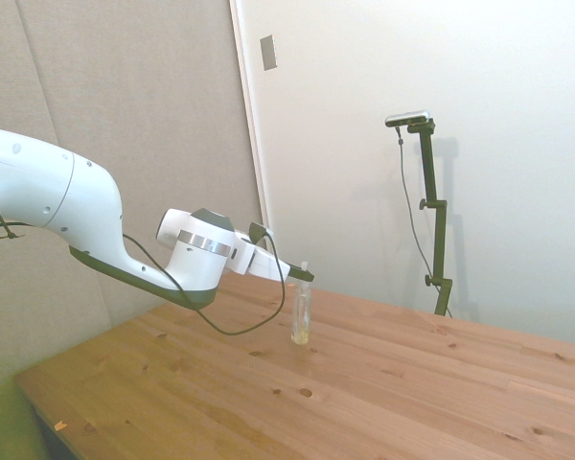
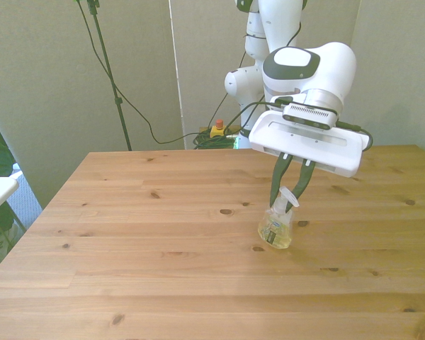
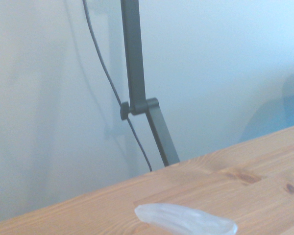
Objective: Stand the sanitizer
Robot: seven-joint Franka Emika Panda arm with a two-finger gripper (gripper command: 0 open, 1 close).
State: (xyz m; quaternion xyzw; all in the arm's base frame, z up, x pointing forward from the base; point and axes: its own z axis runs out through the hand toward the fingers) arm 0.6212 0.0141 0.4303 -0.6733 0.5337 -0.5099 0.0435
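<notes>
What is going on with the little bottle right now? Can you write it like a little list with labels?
bottle: small clear pump bottle with a white nozzle and a yellowish bottom
bottle pose: upright, bottom on the table
bottle place: toward the front view's right, about mid-depth on the table
hand: hand closed on the bottle's top, by the nozzle
arm: white arm reaching in low across the table in the side view
job status: bottle looks stood up, but the hand has not let go yet
</notes>
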